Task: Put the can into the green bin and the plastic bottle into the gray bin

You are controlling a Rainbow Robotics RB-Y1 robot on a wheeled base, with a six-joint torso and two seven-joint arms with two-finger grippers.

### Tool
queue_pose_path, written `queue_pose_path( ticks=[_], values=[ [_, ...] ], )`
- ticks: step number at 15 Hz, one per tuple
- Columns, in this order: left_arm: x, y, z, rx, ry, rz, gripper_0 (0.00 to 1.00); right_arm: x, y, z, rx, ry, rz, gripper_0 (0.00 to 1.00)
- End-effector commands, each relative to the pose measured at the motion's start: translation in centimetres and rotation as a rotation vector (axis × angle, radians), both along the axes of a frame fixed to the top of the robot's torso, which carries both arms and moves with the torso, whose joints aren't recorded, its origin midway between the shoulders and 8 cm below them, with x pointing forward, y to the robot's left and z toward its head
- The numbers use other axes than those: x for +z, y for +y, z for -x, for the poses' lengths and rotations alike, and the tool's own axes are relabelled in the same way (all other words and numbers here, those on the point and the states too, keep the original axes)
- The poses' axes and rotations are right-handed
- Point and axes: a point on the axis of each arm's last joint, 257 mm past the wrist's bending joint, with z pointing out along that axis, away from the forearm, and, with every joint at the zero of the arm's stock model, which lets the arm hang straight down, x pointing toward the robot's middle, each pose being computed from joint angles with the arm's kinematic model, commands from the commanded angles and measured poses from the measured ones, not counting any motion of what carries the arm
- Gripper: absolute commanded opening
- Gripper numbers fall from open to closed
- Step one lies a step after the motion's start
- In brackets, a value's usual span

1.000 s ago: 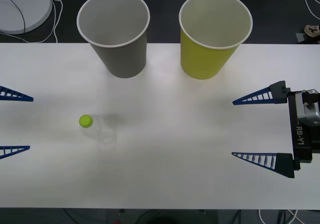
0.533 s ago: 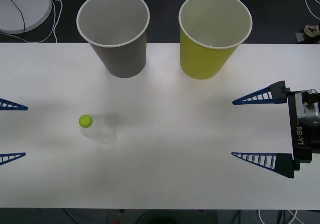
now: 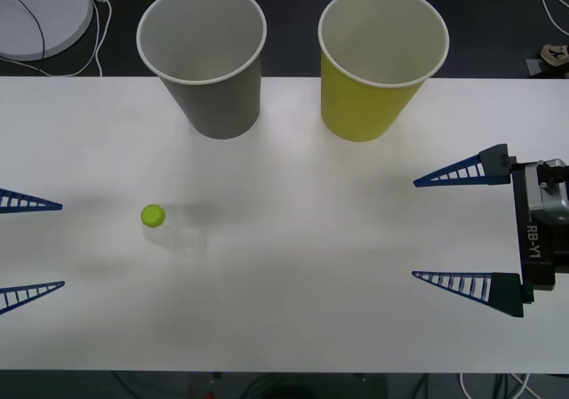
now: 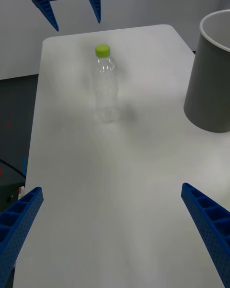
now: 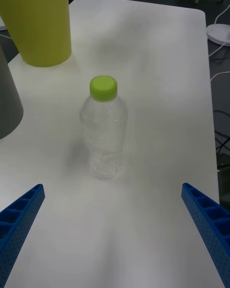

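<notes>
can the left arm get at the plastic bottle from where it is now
Probably yes. The left gripper is open at the table's left edge, facing the upright plastic bottle. Bare table lies between them, and the gray bin stands farther back, out of the path.

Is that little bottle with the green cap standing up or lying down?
Standing upright. The plastic bottle rests on its base on the table, lime cap on top, untouched by either pincer.
</notes>
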Motion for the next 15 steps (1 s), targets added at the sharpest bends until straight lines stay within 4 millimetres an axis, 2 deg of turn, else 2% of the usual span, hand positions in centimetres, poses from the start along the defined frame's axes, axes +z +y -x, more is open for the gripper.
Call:
queue_pose_path(
  ticks=[1,8,15],
  values=[
    [-0.8,-0.5,-0.7,0.024,-0.016,0.014,1.00,0.0,0.0,0.0,0.000,0.000,0.000,1.00],
    [-2.8,-3.3,-2.0,0.024,-0.013,0.044,1.00,0.0,0.0,0.0,0.000,0.000,0.000,1.00],
    [-3.9,-6.0,-2.4,0.025,-0.013,0.110,1.00,0.0,0.0,0.0,0.000,0.000,0.000,1.00]
  ],
)
